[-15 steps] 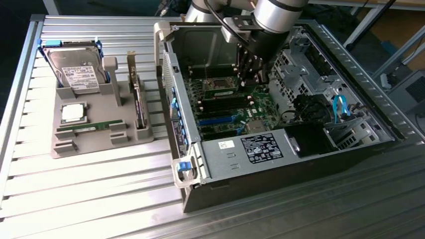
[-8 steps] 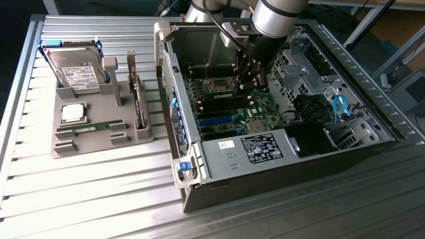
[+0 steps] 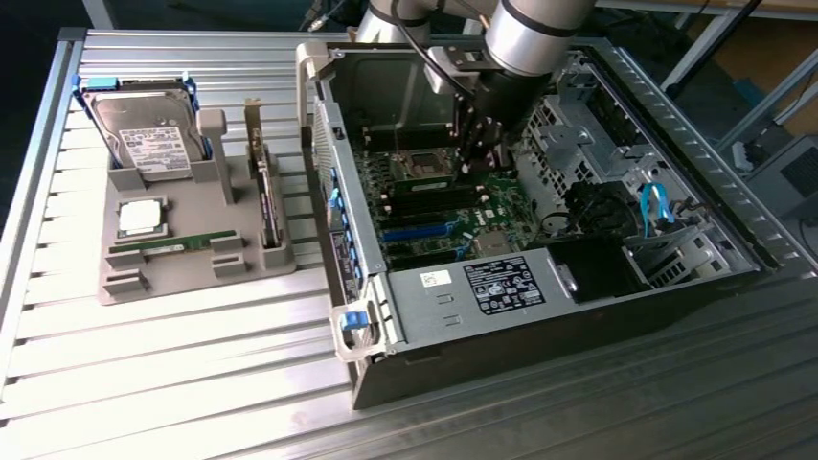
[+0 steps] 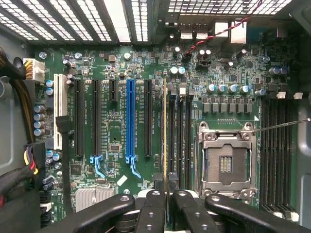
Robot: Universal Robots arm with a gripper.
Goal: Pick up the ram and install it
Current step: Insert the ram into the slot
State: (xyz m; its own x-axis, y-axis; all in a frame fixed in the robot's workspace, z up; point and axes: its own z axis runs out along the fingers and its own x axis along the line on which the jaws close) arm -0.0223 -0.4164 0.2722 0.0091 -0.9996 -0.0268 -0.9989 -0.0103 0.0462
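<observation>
In the wrist view the ram (image 4: 165,136) shows edge-on as a thin green-gold strip. My gripper (image 4: 166,195) is shut on it, one black finger (image 4: 153,208) on each side. The strip runs in line with the black memory slots (image 4: 179,141), between the empty processor socket (image 4: 226,160) and the blue expansion slot (image 4: 129,121). I cannot tell whether it touches a slot. In the exterior view my gripper (image 3: 484,161) reaches down inside the open computer case (image 3: 537,287), close above the motherboard (image 3: 442,206).
On the exterior view's left, a grey tray (image 3: 192,278) holds a hard drive (image 3: 144,134), a square silver processor (image 3: 141,217), another green stick (image 3: 170,245) and an upright dark card (image 3: 264,187). Case walls, cables (image 3: 654,206) and the power supply (image 3: 511,287) surround the arm.
</observation>
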